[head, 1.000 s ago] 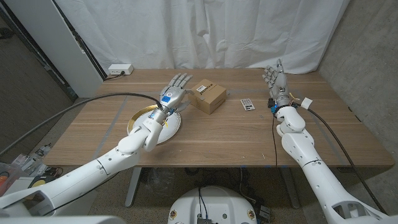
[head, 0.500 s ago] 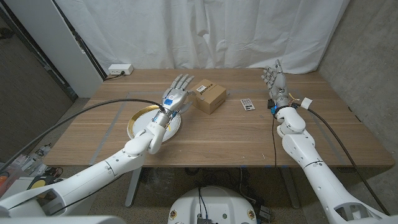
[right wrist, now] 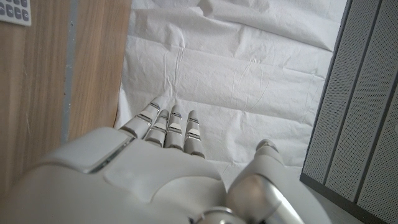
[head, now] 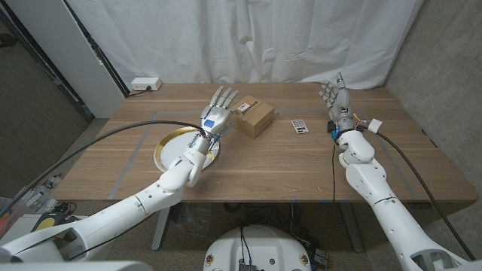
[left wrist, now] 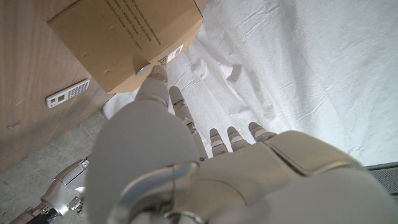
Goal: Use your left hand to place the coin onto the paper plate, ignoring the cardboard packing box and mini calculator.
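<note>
Though hidden from the wrist, paper plate (head: pixel 175 145) overhead.

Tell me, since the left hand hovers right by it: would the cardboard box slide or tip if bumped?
The cardboard packing box looks small and squat, so probably slides rather than tips. It is likely light, so the left hand could shift it easily across the smooth wooden table.

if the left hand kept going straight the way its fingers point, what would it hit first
Probably the white curtain behind the table: the left hand has its fingers apart, aimed past the box's left side, and the left wrist view shows a fingertip right at its edge. Height is hard to judge.
</note>
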